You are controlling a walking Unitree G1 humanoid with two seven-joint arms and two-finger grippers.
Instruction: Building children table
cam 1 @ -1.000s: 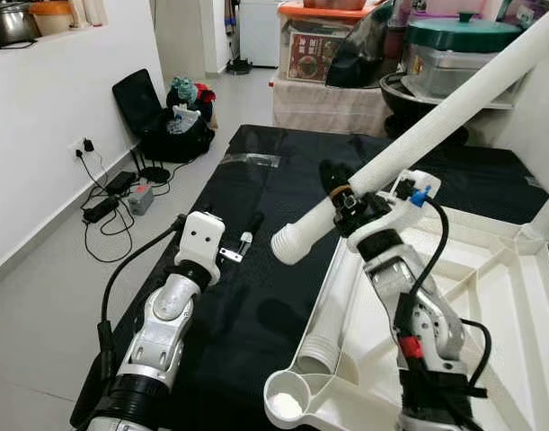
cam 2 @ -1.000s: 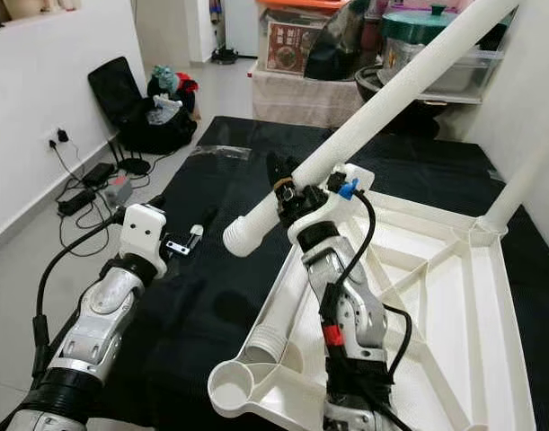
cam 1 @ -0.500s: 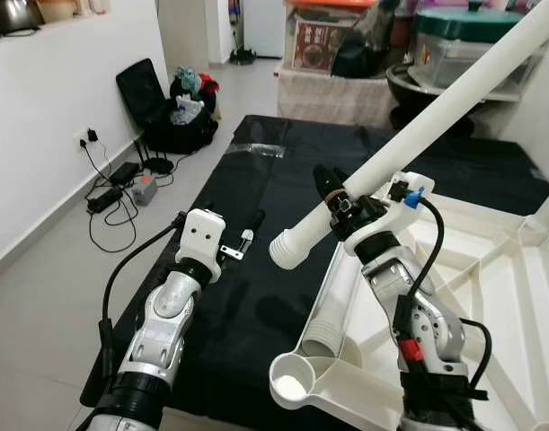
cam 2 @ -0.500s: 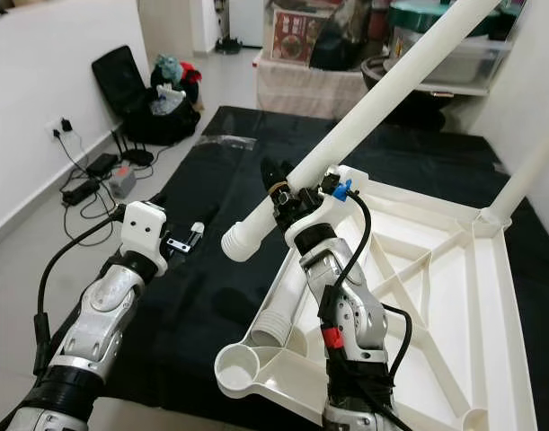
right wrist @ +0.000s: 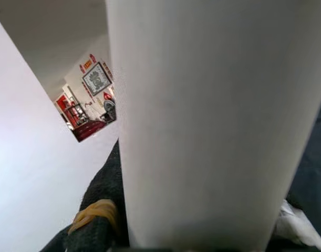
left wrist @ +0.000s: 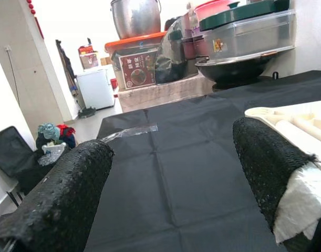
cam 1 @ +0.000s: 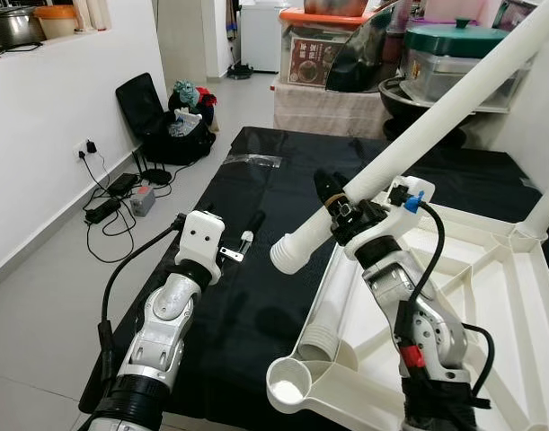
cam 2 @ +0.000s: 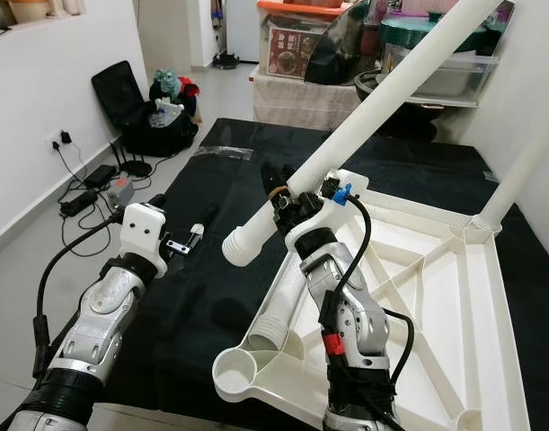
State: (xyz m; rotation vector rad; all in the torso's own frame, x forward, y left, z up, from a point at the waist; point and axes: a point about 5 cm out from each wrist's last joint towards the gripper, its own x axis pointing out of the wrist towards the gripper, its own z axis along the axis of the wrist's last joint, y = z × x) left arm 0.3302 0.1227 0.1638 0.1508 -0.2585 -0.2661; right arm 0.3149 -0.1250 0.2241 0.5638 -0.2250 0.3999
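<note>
**Inspector:** State of grip?

**Me:** My right gripper (cam 1: 339,208) is clamped on the white leg tube (cam 1: 418,135), angled above the upturned tabletop (cam 1: 490,296). Left gripper (left wrist: 171,178) spread, idle.

**Inspector:** Risk?

**Me:** The long overhang may twist the tube and miss the corner socket (cam 1: 287,388).

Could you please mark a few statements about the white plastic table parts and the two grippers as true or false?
1. The right gripper is shut on a long white plastic table leg. True.
2. The left gripper holds a screwdriver. False: its fingers are apart and empty, over the black cloth.
3. The white plastic tabletop lies upside down, ribs showing. True.
4. The near corner socket already has a leg in it. False: it is empty.
5. A second white leg lies inside the tabletop frame. True.
</note>
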